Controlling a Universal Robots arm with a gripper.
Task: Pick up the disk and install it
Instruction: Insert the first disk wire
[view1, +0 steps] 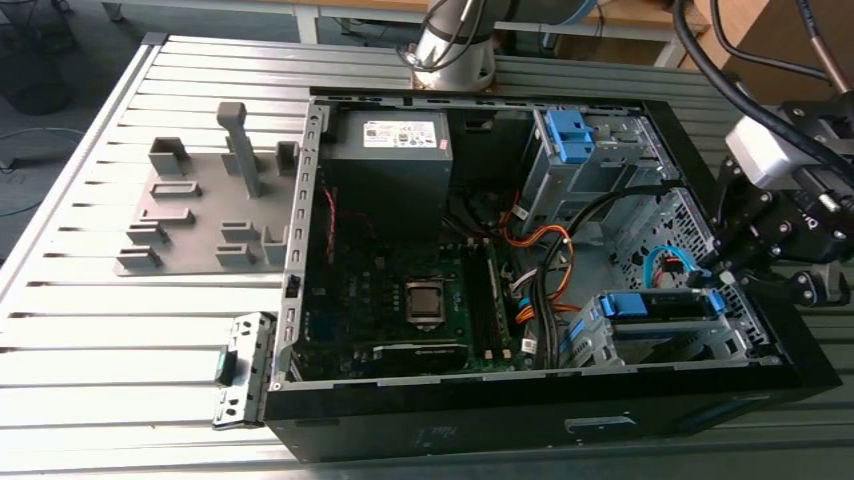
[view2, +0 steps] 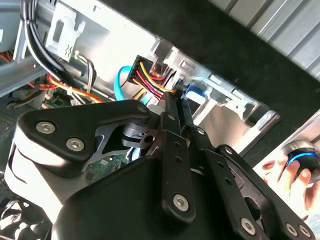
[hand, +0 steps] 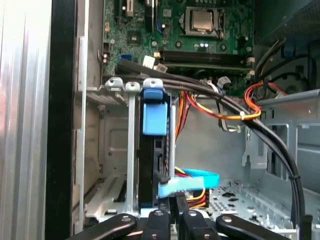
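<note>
Standing on edge in the metal drive cage (hand: 131, 150) of the opened computer case (view1: 400, 430), the disk (hand: 150, 165) is seen in the first wrist view slid in between the cage walls, its blue rail tab (hand: 152, 112) at the cage mouth. In the exterior view this cage is set in the case's near corner, on the exterior view's right. The gripper (view2: 175, 97) is held just beside the disk's cabled end, among red-and-yellow power wires (view2: 147, 75) and a blue data cable (hand: 192, 181) (bent across that end), and its fingers are drawn tightly together.
</note>
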